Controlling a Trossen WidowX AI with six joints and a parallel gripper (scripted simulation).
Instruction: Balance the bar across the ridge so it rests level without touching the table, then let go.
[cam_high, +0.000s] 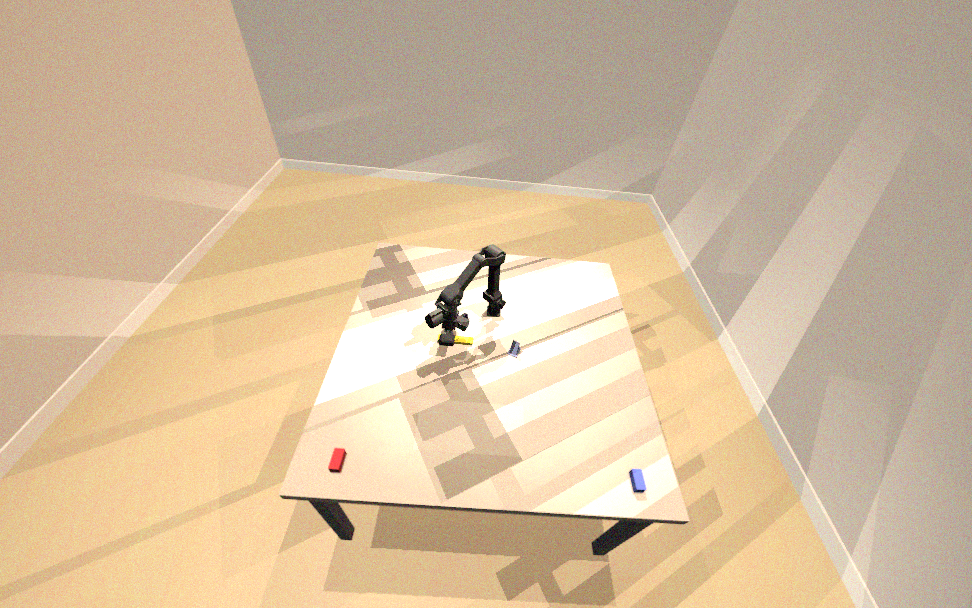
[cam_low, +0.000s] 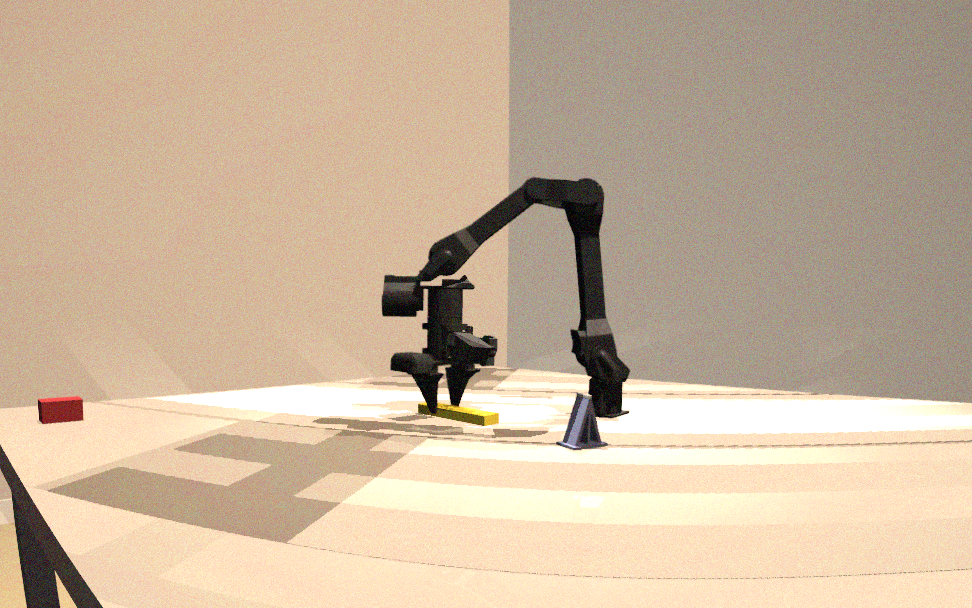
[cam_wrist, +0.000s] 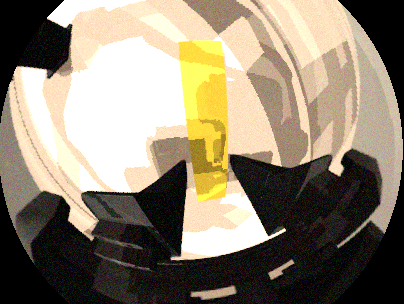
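The yellow bar (cam_high: 465, 340) (cam_low: 476, 415) (cam_wrist: 210, 100) lies flat on the table. My gripper (cam_low: 444, 408) (cam_wrist: 207, 158) points down over it, with one fingertip on each side of the bar, left of its middle in the exterior view. The fingers are open but close to the bar; in the wrist view a thin gap shows at the left finger and the right one is at the bar's edge. Contact there is unclear. The blue-grey ridge (cam_high: 514, 348) (cam_low: 575, 426) stands upright on its base, right of the bar, with nothing on top.
The arm's base (cam_high: 493, 308) (cam_low: 607, 397) stands behind the bar and ridge. A red block (cam_high: 337, 459) (cam_low: 60, 410) lies near the table's front left corner in the top view. A blue block (cam_high: 637, 480) lies near its front right corner. Striped shadows cross the table (cam_high: 372, 444).
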